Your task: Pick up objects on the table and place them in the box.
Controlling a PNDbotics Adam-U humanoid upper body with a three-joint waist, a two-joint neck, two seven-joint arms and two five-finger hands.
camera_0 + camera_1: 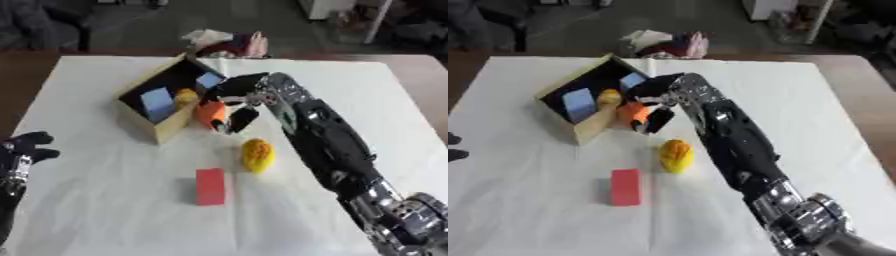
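An open box (171, 131) with a dark inside lies on the white cloth at the upper left. In it I see two light-blue blocks (157, 102) and a small yellow-orange thing (185, 95). My right hand (229, 98) reaches from the lower right to the box's front edge, fingers open at an orange object (209, 114). A yellow corn-like object (256, 155) lies below the hand. A red block (210, 186) lies nearer me. My left hand (28, 146) rests at the left edge, fingers relaxed.
The white cloth (105, 210) covers the table. A heap of pink and white items (229, 44) sits beyond the table's far edge. Brown table surface (17, 85) shows on the left and right sides.
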